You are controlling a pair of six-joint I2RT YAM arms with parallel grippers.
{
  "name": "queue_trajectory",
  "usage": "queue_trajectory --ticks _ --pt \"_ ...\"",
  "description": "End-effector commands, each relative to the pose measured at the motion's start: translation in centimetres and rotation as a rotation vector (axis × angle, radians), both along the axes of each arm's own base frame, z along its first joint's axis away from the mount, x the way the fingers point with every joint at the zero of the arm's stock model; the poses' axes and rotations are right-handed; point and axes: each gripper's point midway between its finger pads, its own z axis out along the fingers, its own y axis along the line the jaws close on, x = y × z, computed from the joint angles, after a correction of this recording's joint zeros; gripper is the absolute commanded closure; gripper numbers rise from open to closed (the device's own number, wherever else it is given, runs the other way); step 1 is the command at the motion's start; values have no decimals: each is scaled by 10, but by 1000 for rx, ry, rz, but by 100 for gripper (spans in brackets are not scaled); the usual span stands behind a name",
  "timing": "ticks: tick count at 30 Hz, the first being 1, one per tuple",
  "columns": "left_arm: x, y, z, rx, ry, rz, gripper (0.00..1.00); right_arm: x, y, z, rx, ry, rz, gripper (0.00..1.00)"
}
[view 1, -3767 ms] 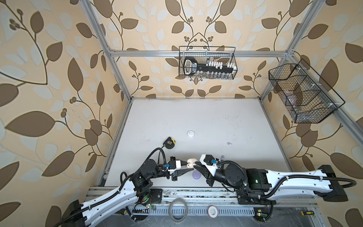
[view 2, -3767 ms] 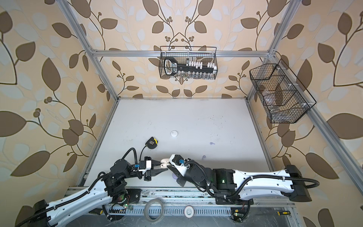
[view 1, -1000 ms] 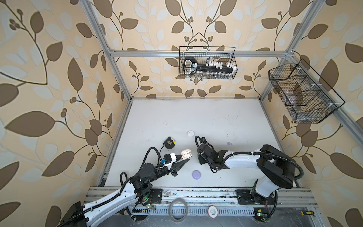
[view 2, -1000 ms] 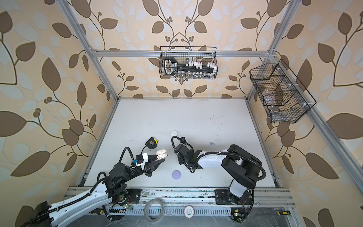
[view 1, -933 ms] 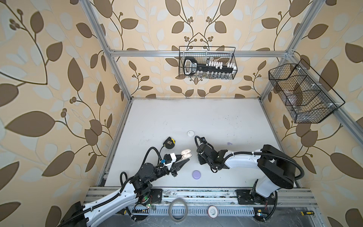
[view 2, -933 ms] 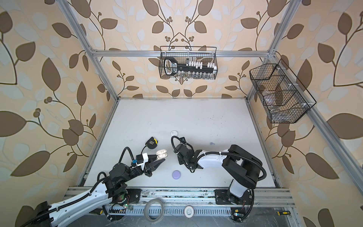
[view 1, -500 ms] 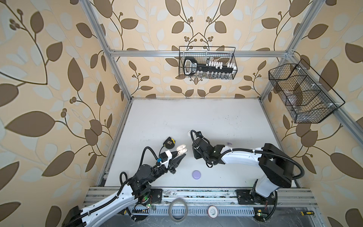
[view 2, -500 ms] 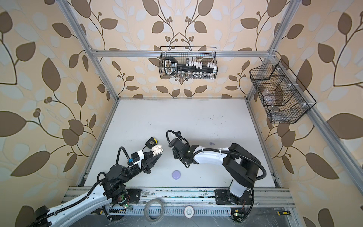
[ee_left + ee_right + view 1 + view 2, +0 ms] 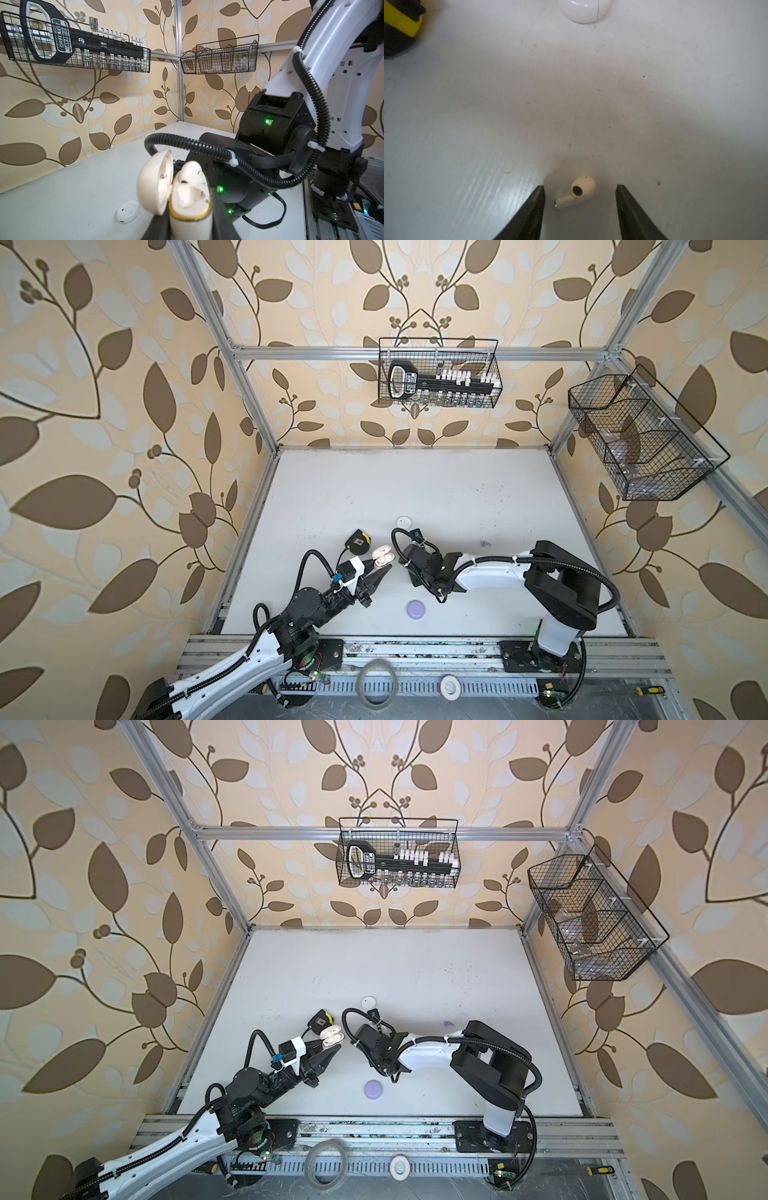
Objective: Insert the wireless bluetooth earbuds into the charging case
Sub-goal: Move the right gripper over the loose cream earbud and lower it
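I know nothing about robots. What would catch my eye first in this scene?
Most striking is the left gripper near the table's front, clamped on a cream charging case whose lid is flipped open, showing a seated earbud. Close beside it, the right gripper hangs with open jaws either side of a lone cream earbud lying on the white table. A lavender round case sits alone nearer the front edge.

1 earbud point(image 9: 578, 193) on worktop point(image 9: 415, 485), between jaws of right gripper point(image 9: 580, 186). Tape measure point(image 9: 358, 541) left of open case point(image 9: 383, 559); shut case point(image 9: 403, 521) behind; 3rd case point(image 9: 416, 609) near front edge.
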Motion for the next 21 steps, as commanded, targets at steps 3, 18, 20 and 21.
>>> queue_trajectory --ticks 3,18,20,21 --pt "-4 2 25 -40 -60 -7 100 -6 -24 -9 -36 22 -33 55" --pt "-4 2 24 -37 -61 -8 100 -3 -19 11 70 11 -25 58" --pt "-4 2 24 -36 -61 -8 100 0 -13 14 96 16 -19 56" --pt "-4 2 24 -36 -62 -9 100 1 -11 15 102 17 -17 55"
